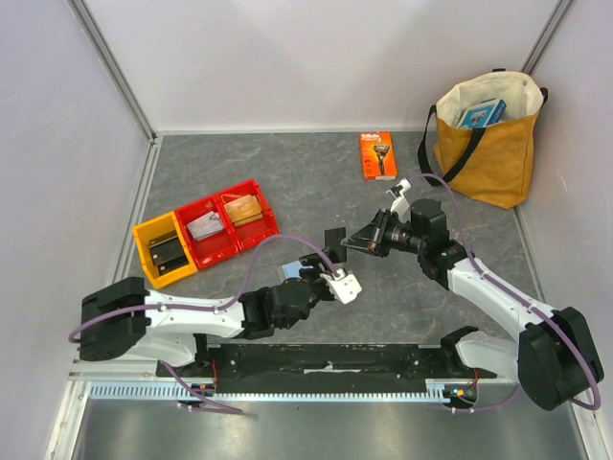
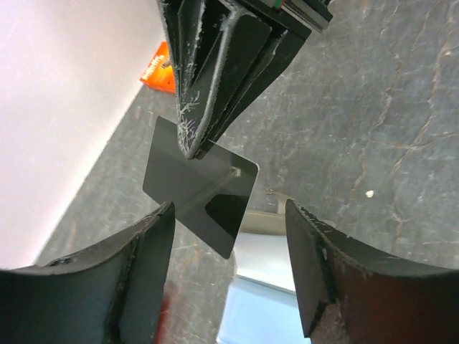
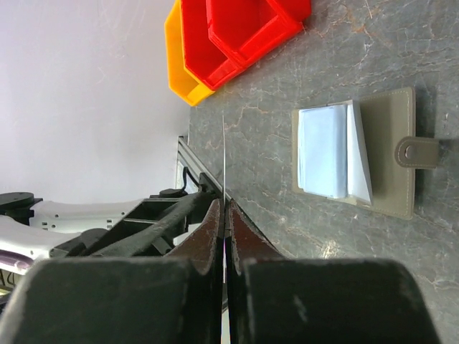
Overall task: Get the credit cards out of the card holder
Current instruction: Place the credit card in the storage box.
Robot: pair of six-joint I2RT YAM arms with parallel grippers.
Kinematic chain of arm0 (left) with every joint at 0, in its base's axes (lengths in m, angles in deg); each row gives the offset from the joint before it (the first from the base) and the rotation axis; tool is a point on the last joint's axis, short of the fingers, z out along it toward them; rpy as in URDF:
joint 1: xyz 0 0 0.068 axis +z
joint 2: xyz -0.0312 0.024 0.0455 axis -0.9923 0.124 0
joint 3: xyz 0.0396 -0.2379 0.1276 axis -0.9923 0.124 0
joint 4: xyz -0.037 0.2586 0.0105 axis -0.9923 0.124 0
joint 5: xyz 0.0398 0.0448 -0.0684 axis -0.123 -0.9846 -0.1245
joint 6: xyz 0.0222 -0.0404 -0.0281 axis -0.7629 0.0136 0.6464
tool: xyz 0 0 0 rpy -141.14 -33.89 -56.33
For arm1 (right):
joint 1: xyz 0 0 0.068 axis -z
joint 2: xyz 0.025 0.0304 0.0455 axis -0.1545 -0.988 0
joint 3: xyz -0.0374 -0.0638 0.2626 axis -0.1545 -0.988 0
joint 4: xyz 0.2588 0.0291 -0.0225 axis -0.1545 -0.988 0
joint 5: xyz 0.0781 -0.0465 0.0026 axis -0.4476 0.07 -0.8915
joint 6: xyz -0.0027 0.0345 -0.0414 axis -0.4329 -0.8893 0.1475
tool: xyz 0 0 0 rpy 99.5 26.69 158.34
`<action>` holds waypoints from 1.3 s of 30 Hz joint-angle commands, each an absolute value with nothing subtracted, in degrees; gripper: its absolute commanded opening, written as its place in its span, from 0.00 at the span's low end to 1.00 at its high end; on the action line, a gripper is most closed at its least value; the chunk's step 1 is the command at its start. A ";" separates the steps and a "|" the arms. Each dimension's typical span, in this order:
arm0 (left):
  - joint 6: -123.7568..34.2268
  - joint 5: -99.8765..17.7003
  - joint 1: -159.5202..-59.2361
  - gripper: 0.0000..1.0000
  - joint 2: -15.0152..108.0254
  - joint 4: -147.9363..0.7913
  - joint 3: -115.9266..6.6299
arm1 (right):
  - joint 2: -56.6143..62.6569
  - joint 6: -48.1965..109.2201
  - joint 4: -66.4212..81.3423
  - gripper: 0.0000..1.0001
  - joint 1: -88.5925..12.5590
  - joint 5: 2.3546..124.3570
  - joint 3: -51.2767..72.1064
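Grey worktop (image 1: 287, 172): right end effector (image 3: 224, 209) clenched on blackish credit card (image 2: 211, 197), held aloft; left end effector (image 2: 229, 215) released, jaws flanking card, probably for handover; open card holder (image 3: 387, 150) lying below both.

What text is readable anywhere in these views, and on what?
No text reads cleanly.
Orange razor package: lettering too small; blurred in the left wrist view.
Blue box in the tote bag: print too small.
Black card: no visible print.
Card holder: no print.
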State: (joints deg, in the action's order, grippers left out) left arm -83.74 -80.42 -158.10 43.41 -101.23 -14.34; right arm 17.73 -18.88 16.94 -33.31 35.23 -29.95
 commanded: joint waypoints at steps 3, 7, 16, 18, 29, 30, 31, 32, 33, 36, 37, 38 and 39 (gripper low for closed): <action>-97.56 -85.91 -159.69 0.61 50.10 -116.73 -16.84 | 21.17 -22.08 16.05 0.00 -33.24 35.84 -31.12; -98.62 -86.00 -160.13 0.40 52.83 -118.49 -18.07 | 22.40 -22.70 16.05 0.00 -33.24 36.37 -31.29; -91.08 -88.55 -159.96 0.02 51.00 -109.21 -20.79 | 24.33 -21.57 16.41 0.21 -32.97 38.21 -29.89; -86.42 -88.03 -159.78 0.02 49.33 -102.78 -21.59 | 24.77 -20.42 16.32 0.38 -32.62 38.65 -28.66; -52.87 -63.80 -141.44 0.02 32.90 -79.04 -21.07 | 29.34 -3.56 4.55 0.94 -30.77 44.62 -22.77; -50.05 -60.72 -138.19 0.02 31.49 -77.98 -20.63 | 30.13 -1.98 4.11 0.96 -30.77 45.06 -22.86; -47.67 -56.60 -134.51 0.02 30.00 -77.28 -20.19 | 30.66 -0.48 3.67 0.98 -30.77 45.42 -23.03; -44.86 -53.25 -131.34 0.02 28.59 -76.75 -19.66 | 31.36 1.45 3.23 0.98 -30.86 45.51 -23.12; -42.48 -49.65 -127.48 0.02 27.45 -76.57 -18.96 | 31.98 2.86 2.79 0.98 -30.78 46.12 -23.38; -35.97 -39.45 -117.28 0.02 24.28 -76.22 -16.76 | 33.82 6.29 1.91 0.98 -30.77 46.30 -24.08; -34.21 -36.63 -113.68 0.02 23.66 -75.61 -16.41 | 34.35 7.61 1.73 0.98 -30.86 46.21 -24.35; -31.93 -33.13 -108.68 0.02 23.31 -74.82 -16.06 | 34.70 8.40 1.64 0.98 -30.78 46.04 -24.79; -30.52 -29.61 -104.63 0.02 23.22 -73.85 -15.88 | 35.23 9.11 1.55 0.98 -30.86 45.86 -25.14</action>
